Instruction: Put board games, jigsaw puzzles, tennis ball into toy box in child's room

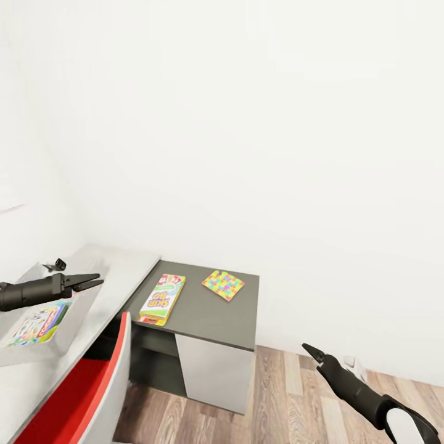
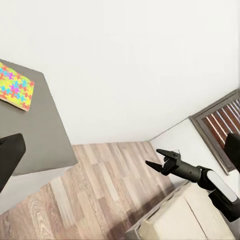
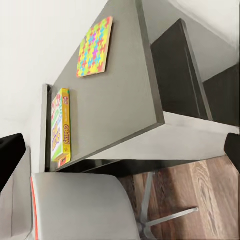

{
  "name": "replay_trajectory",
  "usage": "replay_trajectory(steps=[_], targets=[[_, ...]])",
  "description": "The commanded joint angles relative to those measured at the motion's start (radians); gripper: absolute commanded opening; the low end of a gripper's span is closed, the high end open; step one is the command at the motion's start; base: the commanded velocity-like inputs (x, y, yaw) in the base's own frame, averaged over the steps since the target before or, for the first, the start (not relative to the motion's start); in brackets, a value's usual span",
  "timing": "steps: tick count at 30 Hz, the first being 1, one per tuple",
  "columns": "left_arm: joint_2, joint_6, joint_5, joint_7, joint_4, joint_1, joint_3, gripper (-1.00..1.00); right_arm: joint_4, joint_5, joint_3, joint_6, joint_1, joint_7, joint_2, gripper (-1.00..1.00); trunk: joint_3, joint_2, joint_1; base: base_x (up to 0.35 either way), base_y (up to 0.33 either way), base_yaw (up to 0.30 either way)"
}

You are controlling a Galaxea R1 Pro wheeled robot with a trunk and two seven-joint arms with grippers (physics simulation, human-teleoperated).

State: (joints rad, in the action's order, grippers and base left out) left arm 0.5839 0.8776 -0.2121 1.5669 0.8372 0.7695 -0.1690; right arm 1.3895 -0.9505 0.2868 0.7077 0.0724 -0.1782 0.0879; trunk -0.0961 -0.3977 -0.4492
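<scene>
Dark-grey wing (image 1: 209, 314): one SKIP-BO box (image 1: 162, 298), one puzzle square (image 1: 223, 285).

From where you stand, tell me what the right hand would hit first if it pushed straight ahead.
Probably the dark-grey desk wing: the right hand points up-left toward it, across open floor. Its wrist view centres on that top, between the SKIP-BO box and the jigsaw puzzle. Depth is unclear.

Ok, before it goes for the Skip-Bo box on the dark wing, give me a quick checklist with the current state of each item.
1. left gripper empty: ok, open and holding nothing, above the toy box.
2. right gripper empty: ok, jaws parted in the left wrist view, over the floor.
3. SKIP-BO box reachable: ok, flat on the dark wing, nothing on it.
4. jigsaw puzzle clear of it: ok, apart, farther along the wing.
5. Toy box has room: cannot tell; one board game already inside.
6. Red chair out of the way: not ok, close by the desk.
</scene>
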Motion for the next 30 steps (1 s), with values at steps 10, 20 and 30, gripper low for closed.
replay_trajectory(steps=[10, 20, 30], targets=[[0.002, 0.011, 0.0, 0.004, 0.0, 0.001, 0.0, 1.0, 0.0, 0.002, 0.002, 0.006, 0.001, -0.004, 0.001, 1.0, 0.006, -0.002, -0.001, 0.0, -0.19, -0.185], [0.001, 0.011, 0.0, 0.004, 0.0, 0.001, 0.0, 1.0, 0.0, 0.002, 0.002, 0.006, 0.001, -0.004, 0.001, 1.0, 0.007, -0.002, -0.001, 0.029, -0.074, -0.013], [0.001, 0.011, 0.0, 0.004, 0.0, 0.0, 0.0, 1.0, 0.0, 0.002, 0.003, 0.006, 0.001, -0.004, 0.001, 1.0, 0.008, -0.002, -0.001, 0.032, 0.004, -0.06]])
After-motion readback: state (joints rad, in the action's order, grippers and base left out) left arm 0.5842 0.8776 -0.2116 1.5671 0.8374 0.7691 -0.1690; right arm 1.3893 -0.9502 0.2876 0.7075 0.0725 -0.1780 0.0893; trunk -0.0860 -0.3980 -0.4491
